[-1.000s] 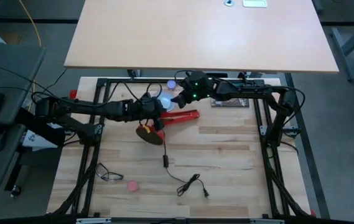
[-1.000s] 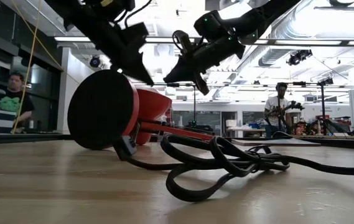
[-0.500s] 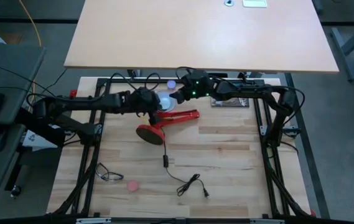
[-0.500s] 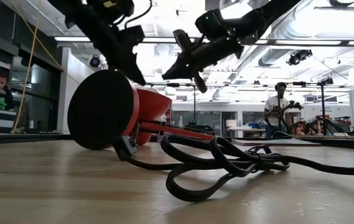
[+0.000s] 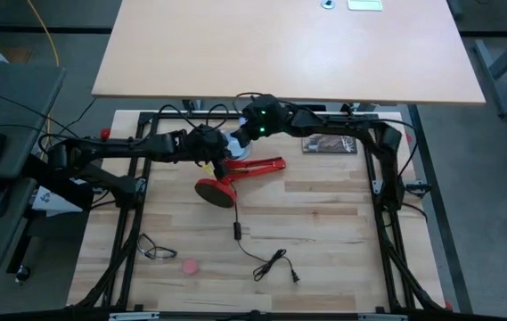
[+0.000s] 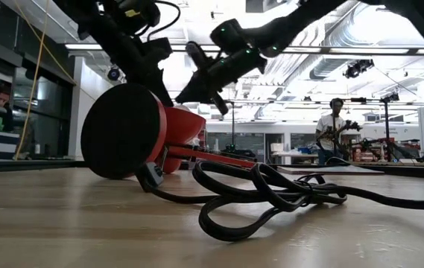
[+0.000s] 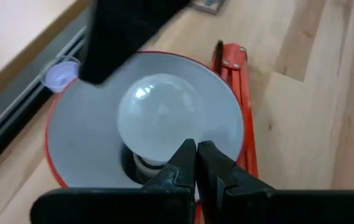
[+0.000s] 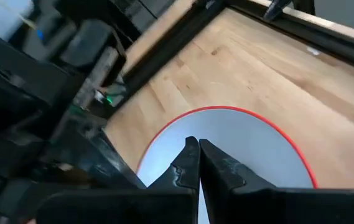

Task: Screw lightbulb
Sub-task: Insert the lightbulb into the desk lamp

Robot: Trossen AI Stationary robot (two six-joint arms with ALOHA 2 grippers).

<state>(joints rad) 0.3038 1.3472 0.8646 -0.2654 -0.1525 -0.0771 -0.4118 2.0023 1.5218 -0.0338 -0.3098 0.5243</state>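
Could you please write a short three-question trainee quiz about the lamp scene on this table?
1. True or false: the lightbulb sits inside the lamp shade.
2. The left gripper is: A) open, B) shut, C) out of view?
3. What colour is the lamp's round base?

Key:
1. True; it sits in the shade's middle.
2. B; its fingertips meet just in front of the bulb, holding nothing.
3. Red.

High view looks straight down, low view level; both share the lamp (image 5: 235, 171)
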